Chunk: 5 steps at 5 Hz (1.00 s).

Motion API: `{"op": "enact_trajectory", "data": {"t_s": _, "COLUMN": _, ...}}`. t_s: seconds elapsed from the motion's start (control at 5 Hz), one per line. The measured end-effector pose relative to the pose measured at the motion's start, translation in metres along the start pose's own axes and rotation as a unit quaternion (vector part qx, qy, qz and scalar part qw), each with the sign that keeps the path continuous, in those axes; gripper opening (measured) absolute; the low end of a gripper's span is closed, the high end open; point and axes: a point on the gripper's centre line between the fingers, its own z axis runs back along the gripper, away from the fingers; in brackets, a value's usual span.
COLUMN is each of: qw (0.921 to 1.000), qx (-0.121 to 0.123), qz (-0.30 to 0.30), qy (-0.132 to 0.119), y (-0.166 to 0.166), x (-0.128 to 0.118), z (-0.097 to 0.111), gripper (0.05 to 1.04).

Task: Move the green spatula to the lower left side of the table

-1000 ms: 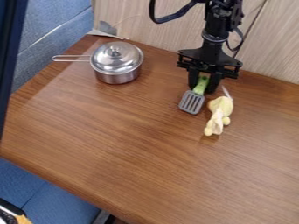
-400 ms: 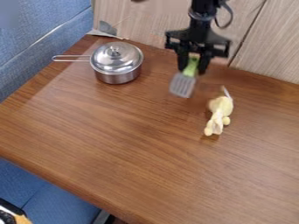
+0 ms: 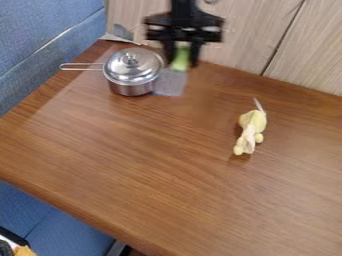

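Up and to the left go the gripper (image 3: 182, 64) and the green spatula (image 3: 179, 61) together, from right of top centre to a spot beside the pot (image 3: 133, 88); the pot and the yellow plush toy (image 3: 250, 131) keep their places. Its two fingers are closed on the green handle, one on either side, which leaves the grey blade (image 3: 169, 83) hanging below, presumably so that it can be laid down first. Carrying the tool raised likely keeps it from dragging over the table (image 3: 153, 175). With the goal at the lower left, the next move probably calls for coming down the frame, away from the pot, whose lid (image 3: 131, 64) could be knocked if the blade swings.

Right of centre, the toy lies well apart from the load, so it hardly matters to the carry.

Motion smears the blade, and its slots can't be made out. It overlaps the pot's right side in the view, but whether they touch, I cannot tell; nor is its height above the wood clear. The fingers hide part of the handle, and the top edge cuts off the arm. At the lower left corner, something black and orange (image 3: 22, 250) is cut off too.
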Motion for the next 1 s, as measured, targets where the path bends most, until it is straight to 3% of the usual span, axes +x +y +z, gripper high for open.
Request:
{"op": "enact_trajectory", "data": {"t_s": 0.2, "qw": 1.0, "qx": -0.004, "qz": 0.009, "qy": 0.002, "y": 0.044, "x": -0.019, "z": 0.014, "gripper": 0.431}}
{"op": "enact_trajectory", "data": {"t_s": 0.4, "qw": 0.9995, "qx": 0.02, "qz": 0.024, "qy": 0.003, "y": 0.082, "x": -0.03, "z": 0.021, "gripper": 0.431}}
{"op": "enact_trajectory", "data": {"t_s": 0.6, "qw": 0.998, "qx": 0.04, "qz": 0.05, "qy": 0.0, "y": 0.109, "x": -0.036, "z": 0.014, "gripper": 0.431}}
{"op": "enact_trajectory", "data": {"t_s": 1.0, "qw": 0.9899, "qx": 0.071, "qz": 0.121, "qy": 0.017, "y": 0.147, "x": -0.059, "z": -0.039, "gripper": 0.431}}
